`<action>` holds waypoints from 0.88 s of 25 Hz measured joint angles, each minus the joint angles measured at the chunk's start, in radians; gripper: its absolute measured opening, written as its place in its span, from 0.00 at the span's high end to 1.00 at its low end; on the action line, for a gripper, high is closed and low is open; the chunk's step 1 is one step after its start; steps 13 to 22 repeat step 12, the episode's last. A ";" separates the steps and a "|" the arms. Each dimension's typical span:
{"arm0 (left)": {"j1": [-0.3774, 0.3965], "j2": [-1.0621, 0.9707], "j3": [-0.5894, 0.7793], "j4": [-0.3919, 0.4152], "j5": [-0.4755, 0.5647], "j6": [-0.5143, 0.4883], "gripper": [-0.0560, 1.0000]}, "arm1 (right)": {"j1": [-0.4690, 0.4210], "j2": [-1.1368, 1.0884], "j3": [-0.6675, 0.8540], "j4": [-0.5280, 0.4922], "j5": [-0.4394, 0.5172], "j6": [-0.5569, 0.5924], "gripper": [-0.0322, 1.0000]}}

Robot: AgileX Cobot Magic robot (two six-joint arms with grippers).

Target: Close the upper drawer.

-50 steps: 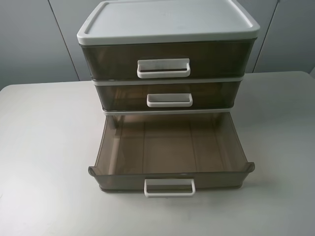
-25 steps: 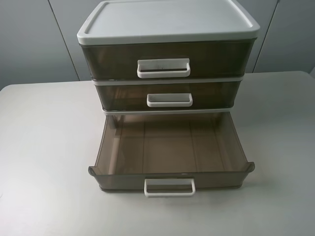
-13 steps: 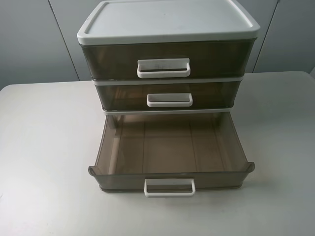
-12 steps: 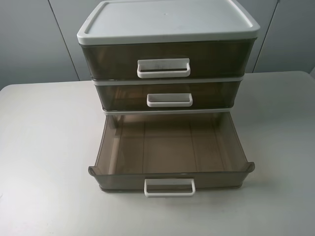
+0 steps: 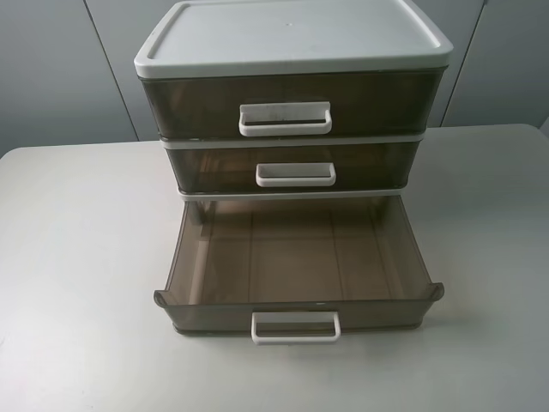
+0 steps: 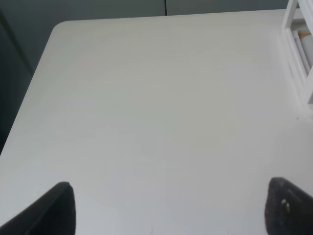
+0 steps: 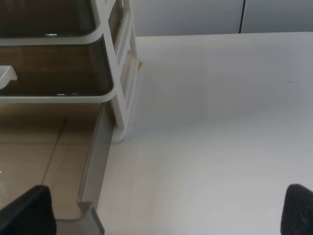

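Observation:
The upper drawer is the tall smoky-brown one under the white lid, with a wide white loop handle. Its front sits flush with the cabinet frame. Its lower part also shows in the right wrist view. Neither gripper appears in the exterior high view. My left gripper is open over bare table, away from the cabinet. My right gripper is open and empty, beside the cabinet's right side. Only the dark fingertips show.
The shallower middle drawer is pushed in. The bottom drawer is pulled far out and empty, its side wall close to my right gripper. The cabinet stands on a white table; its white frame edges the left wrist view.

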 joint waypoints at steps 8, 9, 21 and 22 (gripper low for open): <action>0.000 0.000 0.000 0.000 0.000 0.000 0.25 | 0.000 0.000 0.000 0.002 0.000 0.000 0.29; 0.000 0.000 0.000 0.000 0.000 0.000 0.25 | 0.000 0.000 0.000 0.002 0.000 0.000 0.29; 0.000 0.000 0.000 0.000 0.000 0.000 0.25 | 0.000 0.000 0.000 0.002 0.000 0.000 0.29; 0.000 0.000 0.000 0.000 0.000 0.000 0.25 | 0.000 0.000 0.000 0.002 0.000 0.000 0.29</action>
